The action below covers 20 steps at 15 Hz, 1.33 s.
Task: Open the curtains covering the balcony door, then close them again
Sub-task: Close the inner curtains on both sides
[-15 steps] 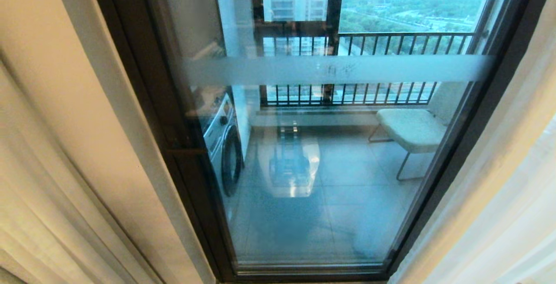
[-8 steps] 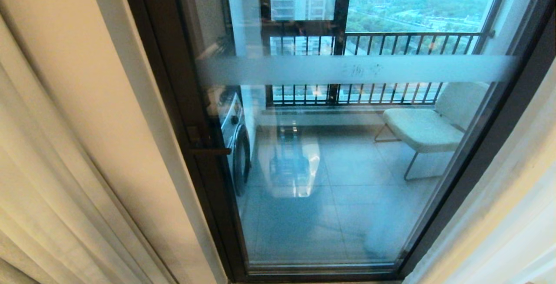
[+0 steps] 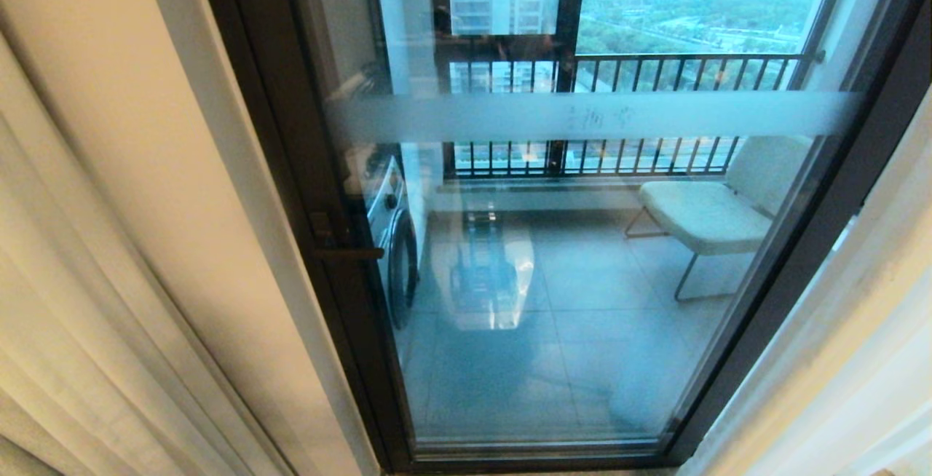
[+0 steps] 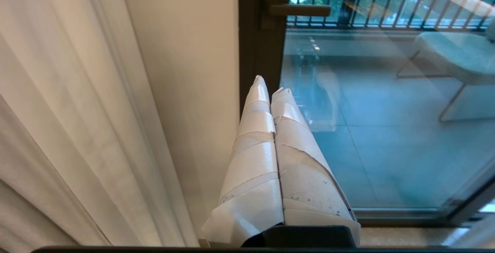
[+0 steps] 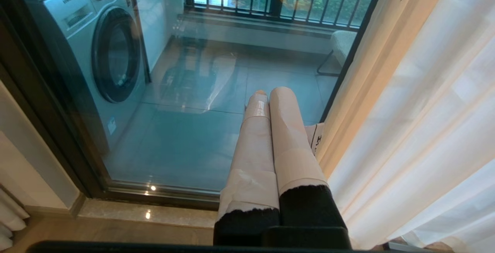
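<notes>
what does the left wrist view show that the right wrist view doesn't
Only the left wrist view shows the door handle, the left tool shut and empty, and the heavy drape by the pale wall.

Only the right wrist view shows the washing machine, the right tool shut and empty, and the white sheer.

Both show the balcony door, the railing and the chair.

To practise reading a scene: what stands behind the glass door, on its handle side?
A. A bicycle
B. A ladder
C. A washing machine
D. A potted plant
C: a washing machine with a round door stands behind the balcony door, on its handle side, across from the chair.
</notes>
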{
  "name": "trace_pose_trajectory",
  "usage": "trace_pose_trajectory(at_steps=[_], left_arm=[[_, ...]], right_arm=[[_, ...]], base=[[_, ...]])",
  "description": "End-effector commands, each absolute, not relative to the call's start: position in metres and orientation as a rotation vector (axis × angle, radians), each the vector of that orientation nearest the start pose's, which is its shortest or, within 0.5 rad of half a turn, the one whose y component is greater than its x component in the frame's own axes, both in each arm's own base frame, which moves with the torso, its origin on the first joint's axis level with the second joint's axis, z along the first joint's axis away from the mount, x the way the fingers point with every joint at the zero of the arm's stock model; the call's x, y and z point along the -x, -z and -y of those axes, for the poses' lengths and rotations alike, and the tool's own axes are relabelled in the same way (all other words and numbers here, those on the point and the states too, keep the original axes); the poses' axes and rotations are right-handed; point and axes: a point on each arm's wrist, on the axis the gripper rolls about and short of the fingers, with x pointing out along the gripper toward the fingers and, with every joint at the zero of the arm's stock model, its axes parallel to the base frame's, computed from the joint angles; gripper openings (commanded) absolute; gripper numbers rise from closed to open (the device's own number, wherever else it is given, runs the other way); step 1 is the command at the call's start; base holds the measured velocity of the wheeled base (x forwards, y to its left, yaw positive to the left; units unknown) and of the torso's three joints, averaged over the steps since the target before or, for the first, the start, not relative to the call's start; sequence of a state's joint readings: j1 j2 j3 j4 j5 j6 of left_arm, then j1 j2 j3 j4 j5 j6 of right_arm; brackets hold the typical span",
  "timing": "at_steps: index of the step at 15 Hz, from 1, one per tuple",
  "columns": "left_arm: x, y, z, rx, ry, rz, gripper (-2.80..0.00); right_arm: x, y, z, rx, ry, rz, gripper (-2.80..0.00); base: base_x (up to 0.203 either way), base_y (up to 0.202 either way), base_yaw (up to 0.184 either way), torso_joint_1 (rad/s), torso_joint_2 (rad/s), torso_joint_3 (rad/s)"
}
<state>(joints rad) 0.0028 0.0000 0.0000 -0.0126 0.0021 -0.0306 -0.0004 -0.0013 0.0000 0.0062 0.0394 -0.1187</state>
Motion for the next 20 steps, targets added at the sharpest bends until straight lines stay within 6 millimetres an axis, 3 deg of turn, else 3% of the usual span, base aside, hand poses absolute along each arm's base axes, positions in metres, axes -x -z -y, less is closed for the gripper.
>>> trace_pose_trajectory(at_steps=[1,11,15,20], left_arm=[[0.024,-0.088,0.000,0.034,0.002,0.097,-2.80],[0.065,-0.169,0.001,-0.099,-0.002,0.422,-2.80],[0.074,-0.176,0.001,-0.120,0.002,0.365,-2.80],[0.061,-0.189,0.001,-0.120,0.007,0.261,-2.80]], right_arm=[[0.023,-0.075,-0.001,0.119,-0.040,-0.005,-2.80],[0.023,-0.075,-0.001,0.120,-0.040,-0.004,-2.80],[0.023,-0.075,-0.001,0.120,-0.040,-0.004,-2.80],[0.023,-0.075,-0.001,0.120,-0.040,-0.004,-2.80]], base=[[0.000,0.000,0.000,0.000,0.00,0.000],[0.000,0.000,0.000,0.000,0.00,0.000],[0.000,0.000,0.000,0.000,0.00,0.000],[0.000,0.000,0.000,0.000,0.00,0.000]])
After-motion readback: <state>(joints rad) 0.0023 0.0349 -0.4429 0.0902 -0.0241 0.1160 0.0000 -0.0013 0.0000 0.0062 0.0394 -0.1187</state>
